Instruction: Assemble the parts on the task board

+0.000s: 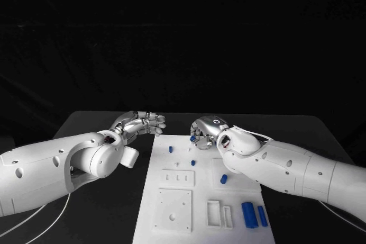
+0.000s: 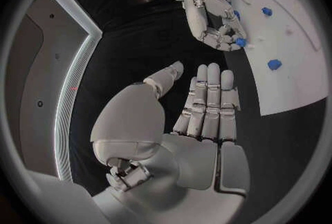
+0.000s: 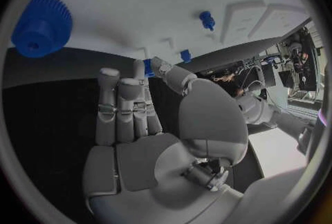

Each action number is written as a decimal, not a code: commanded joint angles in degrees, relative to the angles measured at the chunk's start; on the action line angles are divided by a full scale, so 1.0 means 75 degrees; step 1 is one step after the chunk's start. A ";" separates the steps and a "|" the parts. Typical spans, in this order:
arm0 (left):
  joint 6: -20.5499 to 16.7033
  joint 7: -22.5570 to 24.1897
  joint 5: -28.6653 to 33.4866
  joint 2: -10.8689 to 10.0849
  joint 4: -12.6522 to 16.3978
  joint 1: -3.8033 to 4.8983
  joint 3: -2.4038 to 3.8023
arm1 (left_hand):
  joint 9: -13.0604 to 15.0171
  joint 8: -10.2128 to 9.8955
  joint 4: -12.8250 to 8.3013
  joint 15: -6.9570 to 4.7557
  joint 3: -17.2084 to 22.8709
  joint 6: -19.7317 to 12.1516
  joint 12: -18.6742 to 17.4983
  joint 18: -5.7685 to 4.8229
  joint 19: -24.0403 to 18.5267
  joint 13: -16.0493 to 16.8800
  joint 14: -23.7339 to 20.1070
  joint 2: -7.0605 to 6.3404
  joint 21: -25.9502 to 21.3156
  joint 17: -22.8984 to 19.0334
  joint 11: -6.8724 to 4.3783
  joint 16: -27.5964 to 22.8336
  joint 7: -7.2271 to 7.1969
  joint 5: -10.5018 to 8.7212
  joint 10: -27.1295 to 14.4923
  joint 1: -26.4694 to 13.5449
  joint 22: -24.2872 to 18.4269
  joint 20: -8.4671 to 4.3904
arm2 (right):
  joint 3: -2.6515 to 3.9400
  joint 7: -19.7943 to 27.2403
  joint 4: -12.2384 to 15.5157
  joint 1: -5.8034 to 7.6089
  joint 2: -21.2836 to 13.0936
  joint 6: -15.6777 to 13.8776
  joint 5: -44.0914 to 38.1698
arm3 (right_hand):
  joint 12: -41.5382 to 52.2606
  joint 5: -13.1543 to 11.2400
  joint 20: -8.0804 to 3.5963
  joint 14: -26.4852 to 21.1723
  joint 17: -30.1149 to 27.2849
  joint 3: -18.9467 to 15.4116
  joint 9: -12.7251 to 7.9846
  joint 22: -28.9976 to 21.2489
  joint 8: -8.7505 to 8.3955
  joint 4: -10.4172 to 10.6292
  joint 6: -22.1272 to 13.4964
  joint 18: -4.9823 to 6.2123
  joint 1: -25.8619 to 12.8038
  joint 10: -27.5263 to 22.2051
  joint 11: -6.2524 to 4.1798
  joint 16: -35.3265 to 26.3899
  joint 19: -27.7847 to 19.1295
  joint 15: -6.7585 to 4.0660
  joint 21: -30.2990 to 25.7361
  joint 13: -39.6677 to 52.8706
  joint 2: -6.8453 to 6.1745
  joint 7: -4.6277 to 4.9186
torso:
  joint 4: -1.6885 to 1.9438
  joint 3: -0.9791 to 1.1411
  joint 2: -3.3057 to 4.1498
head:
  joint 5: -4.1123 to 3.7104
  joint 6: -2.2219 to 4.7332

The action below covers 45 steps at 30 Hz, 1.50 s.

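The white task board (image 1: 177, 201) lies in the middle of the black table. My right hand (image 1: 206, 132) hovers over its far end and pinches a small blue part (image 2: 240, 42) between thumb and fingertips; the blue also peeks out behind the fingers (image 3: 140, 65). My left hand (image 1: 143, 122) hangs just beyond the board's far left corner, over bare table, fingers stretched out and holding nothing (image 2: 207, 108). Small blue pegs (image 1: 172, 147) (image 1: 193, 162) stand on the board's far half. A blue gear (image 3: 41, 25) lies on the board close to my right wrist.
Another blue piece (image 1: 223, 178) sits mid-board by my right forearm. Two long blue cylinders (image 1: 248, 214) (image 1: 262, 216) lie at the board's near right corner. Recessed white blocks (image 1: 175, 209) and slots (image 1: 219, 213) take up the near half. Black table (image 1: 99, 122) surrounds the board.
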 commanded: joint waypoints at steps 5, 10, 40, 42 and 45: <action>0.0017 0.0094 0.0038 0.0012 -0.0006 0.0024 0.0007 | 0.0012 -0.0008 -0.0038 -0.0005 0.0024 -0.0003 0.0037 0.0128 -0.0044 0.0013 -0.0054 -0.0005 0.0033 -0.0006 -0.0022 0.0032 0.0004 0.0027 -0.0057 -0.0061 0.0123 0.0018 | 0.0005 -0.0185 -0.0041 -0.0039 0.0099 0.0196 -0.0165 | -0.0018 0.0017 -0.0064 -0.0030 -0.0014 0.0049 0.0200 0.0162 0.0037 -0.0012 0.0139 0.0350 0.0041 0.0000 -0.0004 0.0047 0.0011 -0.0047 0.0043 0.0022 -0.0049 -0.0045 | -0.0001 0.0000 0.0009 | 0.0044 -0.0040; 0.0023 0.0077 0.0038 0.0009 -0.0007 0.0034 0.0007 | 0.0015 -0.0007 -0.0040 -0.0005 0.0025 -0.0001 0.0039 0.0128 -0.0044 0.0017 -0.0055 -0.0007 0.0035 -0.0006 -0.0022 0.0033 0.0003 0.0026 -0.0060 -0.0065 0.0123 0.0019 | 0.0003 -0.0220 -0.0082 -0.0045 0.0114 0.0293 -0.0216 | -0.0020 0.0016 -0.0064 -0.0030 -0.0015 0.0051 0.0201 0.0162 0.0035 -0.0013 0.0138 0.0350 0.0040 -0.0002 -0.0004 0.0047 0.0010 -0.0046 0.0045 0.0026 -0.0049 -0.0044 | -0.0009 0.0000 0.0009 | 0.0062 -0.0040; 0.0083 0.0047 0.0038 0.0033 -0.0046 0.0071 0.0007 | 0.0027 -0.0008 -0.0036 -0.0004 0.0029 -0.0005 0.0059 0.0129 -0.0044 0.0042 -0.0057 -0.0008 0.0047 -0.0009 -0.0021 0.0043 0.0002 0.0020 -0.0076 -0.0105 0.0122 0.0019 | -0.0031 -0.0402 -0.0411 -0.0058 0.0428 0.0491 -0.0317 | -0.0037 0.0015 -0.0061 -0.0035 -0.0023 0.0058 0.0210 0.0159 0.0020 -0.0013 0.0123 0.0350 0.0021 -0.0017 0.0002 0.0046 -0.0004 -0.0041 0.0053 0.0064 -0.0051 -0.0036 | -0.0010 0.0015 0.0006 | 0.0137 -0.0039; 0.0095 0.0045 0.0038 0.0035 -0.0046 0.0071 0.0007 | 0.0028 -0.0008 -0.0037 -0.0005 0.0030 -0.0004 0.0061 0.0129 -0.0044 0.0044 -0.0056 -0.0006 0.0047 -0.0009 -0.0022 0.0045 0.0001 0.0020 -0.0076 -0.0106 0.0122 0.0019 | -0.0031 -0.0414 -0.0413 -0.0058 0.0436 0.0490 -0.0320 | -0.0038 0.0014 -0.0061 -0.0035 -0.0024 0.0059 0.0211 0.0159 0.0020 -0.0012 0.0122 0.0350 0.0021 -0.0018 0.0002 0.0046 -0.0004 -0.0041 0.0053 0.0066 -0.0050 -0.0036 | -0.0018 0.0018 0.0008 | 0.0131 -0.0035; 0.0096 0.0043 0.0038 0.0035 -0.0042 0.0072 0.0007 | 0.0029 -0.0008 -0.0038 -0.0005 0.0032 -0.0004 0.0063 0.0130 -0.0044 0.0046 -0.0055 -0.0005 0.0048 -0.0009 -0.0022 0.0046 0.0001 0.0020 -0.0077 -0.0106 0.0122 0.0019 | -0.0031 -0.0423 -0.0426 -0.0058 0.0436 0.0487 -0.0320 | -0.0039 0.0014 -0.0061 -0.0036 -0.0024 0.0060 0.0211 0.0159 0.0019 -0.0012 0.0122 0.0350 0.0020 -0.0018 0.0002 0.0046 -0.0005 -0.0040 0.0054 0.0069 -0.0050 -0.0036 | -0.0025 0.0016 0.0018 | 0.0141 -0.0039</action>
